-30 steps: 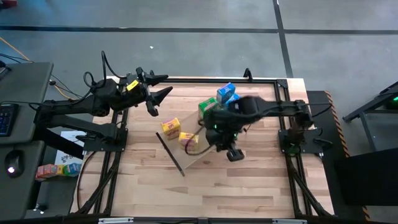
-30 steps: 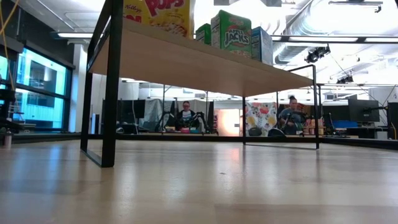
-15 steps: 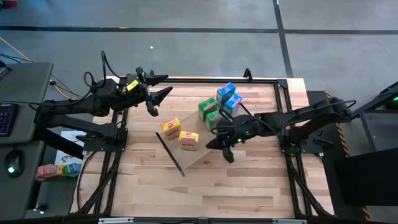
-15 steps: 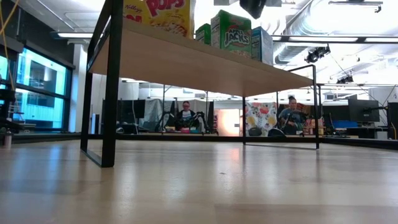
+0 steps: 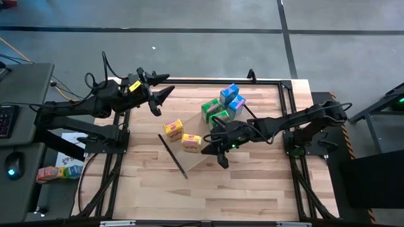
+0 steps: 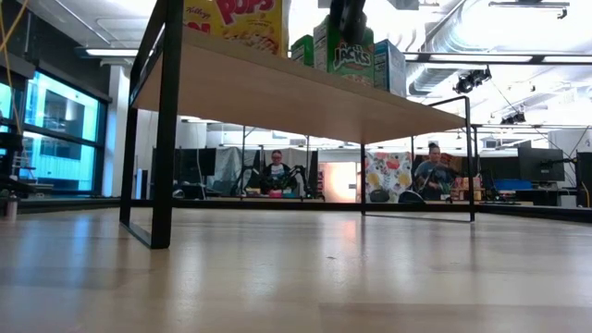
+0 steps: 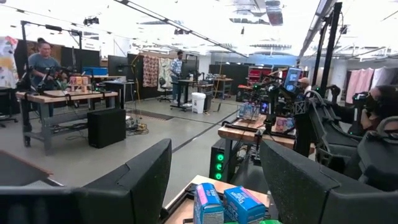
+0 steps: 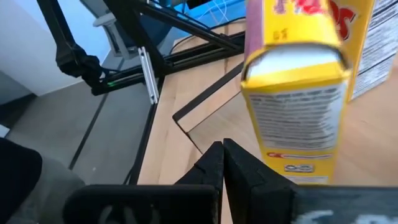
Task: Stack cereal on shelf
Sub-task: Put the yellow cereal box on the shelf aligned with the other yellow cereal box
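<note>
Shelf: six cereal boxes stand on it, yellow pair at one end, green pair and blue pair farther along.
My right gripper: fingers pressed together, empty, just beside the yellow pair.
My left gripper: released, waiting above the table's far-left corner.
Room: bare board beside my right fingers.

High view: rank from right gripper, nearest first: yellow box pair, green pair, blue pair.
From the right gripper, shut:
1. Yellow boxes, beside it toward the left arm.
2. Green boxes, farther back on the shelf.
3. Blue boxes, at the far end.
</note>
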You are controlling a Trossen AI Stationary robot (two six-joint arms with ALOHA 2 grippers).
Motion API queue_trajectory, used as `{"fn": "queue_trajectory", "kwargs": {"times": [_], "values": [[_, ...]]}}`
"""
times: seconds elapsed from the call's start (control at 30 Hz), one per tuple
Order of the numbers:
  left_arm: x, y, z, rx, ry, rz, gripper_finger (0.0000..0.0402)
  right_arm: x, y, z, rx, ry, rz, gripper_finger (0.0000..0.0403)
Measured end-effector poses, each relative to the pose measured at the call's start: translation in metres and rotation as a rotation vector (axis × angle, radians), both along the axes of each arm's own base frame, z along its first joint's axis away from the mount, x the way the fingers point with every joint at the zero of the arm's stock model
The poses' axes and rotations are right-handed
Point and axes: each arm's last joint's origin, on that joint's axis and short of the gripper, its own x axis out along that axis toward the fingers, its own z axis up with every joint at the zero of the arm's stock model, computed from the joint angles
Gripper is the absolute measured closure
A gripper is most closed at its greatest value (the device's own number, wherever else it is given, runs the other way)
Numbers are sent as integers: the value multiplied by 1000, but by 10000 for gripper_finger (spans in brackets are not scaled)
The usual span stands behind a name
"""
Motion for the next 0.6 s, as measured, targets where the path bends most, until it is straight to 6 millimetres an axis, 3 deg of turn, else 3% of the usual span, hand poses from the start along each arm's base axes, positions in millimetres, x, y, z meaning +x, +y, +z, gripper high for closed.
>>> {"fn": "queue_trajectory", "kwargs": {"times": [0.6], "values": [[0,0,0,28,14,8,165,8,-5,-9,-20,15,-158,403]]}}
